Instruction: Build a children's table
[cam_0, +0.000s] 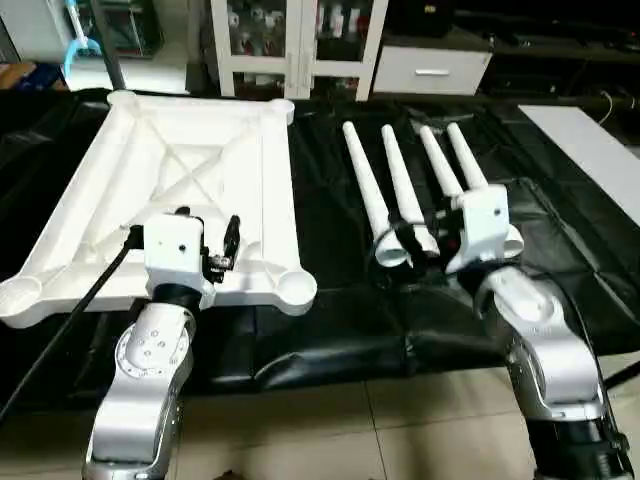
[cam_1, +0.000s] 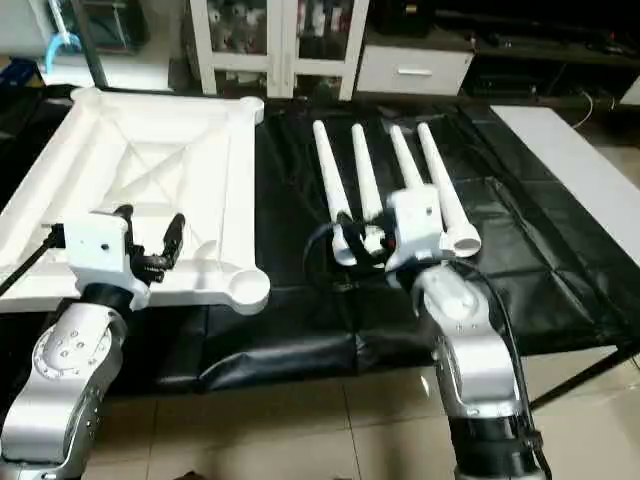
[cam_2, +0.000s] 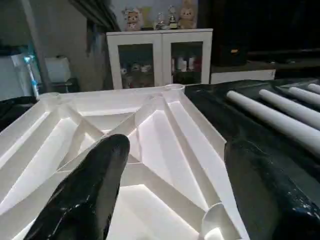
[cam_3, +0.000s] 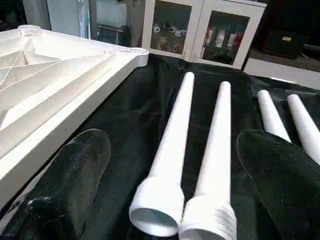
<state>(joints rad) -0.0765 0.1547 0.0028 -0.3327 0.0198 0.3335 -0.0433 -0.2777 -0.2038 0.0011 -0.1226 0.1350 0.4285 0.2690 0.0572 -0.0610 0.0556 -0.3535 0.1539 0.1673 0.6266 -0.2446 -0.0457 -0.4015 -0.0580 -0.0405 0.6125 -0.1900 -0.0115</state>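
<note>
The table top (cam_0: 180, 190) lies ribs-up under and ahead of the released left tool (cam_0: 205, 245), corner sockets exposed for legs. Four legs (cam_0: 400, 185) lie side by side; the right tool (cam_3: 170, 165), spread wide, straddles the two nearest, ready to grasp one.

Smooth white plastic table top (cam_0: 170, 190) lies on a glossy, wrinkled black sheet (cam_0: 340, 300); beside it, four matt white plastic tube legs (cam_0: 400, 190). Brushed silver metal forearms (cam_0: 150, 370) reach in over pale glazed floor tiles (cam_0: 330, 430).
</note>
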